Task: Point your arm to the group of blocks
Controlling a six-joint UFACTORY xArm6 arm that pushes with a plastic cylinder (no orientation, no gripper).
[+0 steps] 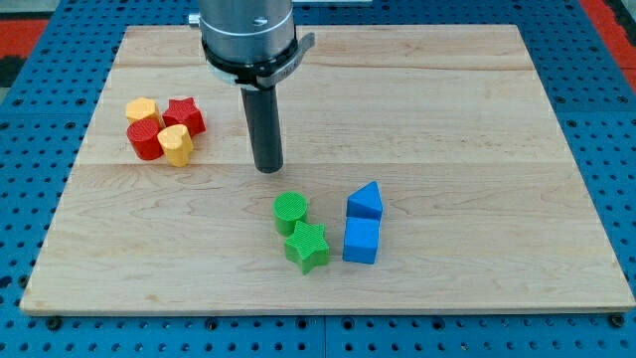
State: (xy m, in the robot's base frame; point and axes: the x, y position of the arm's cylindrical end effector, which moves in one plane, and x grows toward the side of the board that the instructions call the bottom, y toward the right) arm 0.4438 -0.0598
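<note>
My tip [267, 168] rests on the wooden board [447, 119] near its middle. A tight group of blocks lies to the view's left of it: a yellow block [142, 109], a red star [185, 115], a red cylinder [145, 140] and a yellow heart-like block [176, 144]. The tip is about a rod's length to the right of this group and does not touch it. Below and right of the tip lie a green cylinder [291, 211], a green star [307, 246], a blue wedge-topped block [365, 201] and a blue cube [361, 241].
The arm's grey wrist housing [248, 35] hangs over the board's top edge. A blue perforated table [616, 149] surrounds the board, with red areas at the top corners.
</note>
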